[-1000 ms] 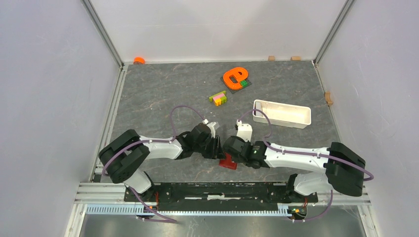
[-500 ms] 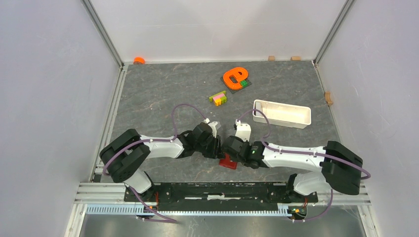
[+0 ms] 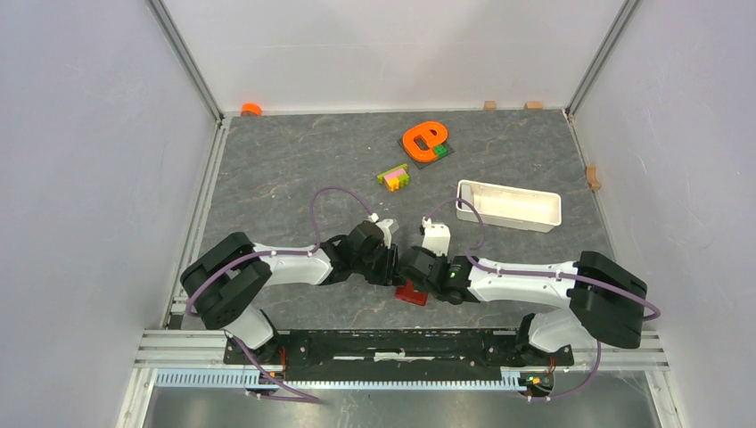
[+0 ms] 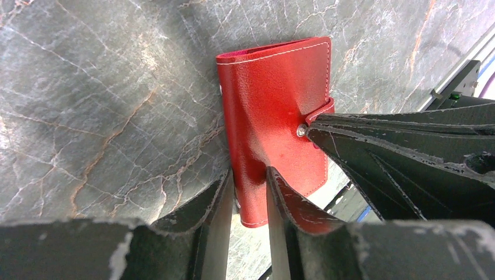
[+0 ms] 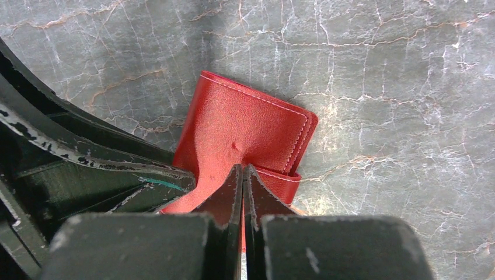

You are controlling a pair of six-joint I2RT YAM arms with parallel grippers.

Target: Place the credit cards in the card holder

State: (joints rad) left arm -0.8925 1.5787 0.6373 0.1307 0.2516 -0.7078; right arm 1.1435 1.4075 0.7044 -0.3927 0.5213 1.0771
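Grey marbled mat (image 3: 276, 169) lying under both arms. Closed card holder (image 4: 268, 111) being clamped at its edge by left gripper (image 4: 250, 175), red leather filling gap between fingers. Clenched right gripper (image 5: 242, 170) pressing its tips on card holder face, just beside snap tab (image 4: 324, 111). Well beyond right gripper, white tray (image 3: 508, 205) sitting on mat.

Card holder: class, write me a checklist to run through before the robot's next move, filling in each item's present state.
1. Card holder open: not ok, folded shut.
2. Snap tab released: not ok, looks fastened.
3. Right hand shut at the tab: ok.
4. Left hand gripping the holder's lower edge: ok.
5. Credit cards in view: not ok, none seen.
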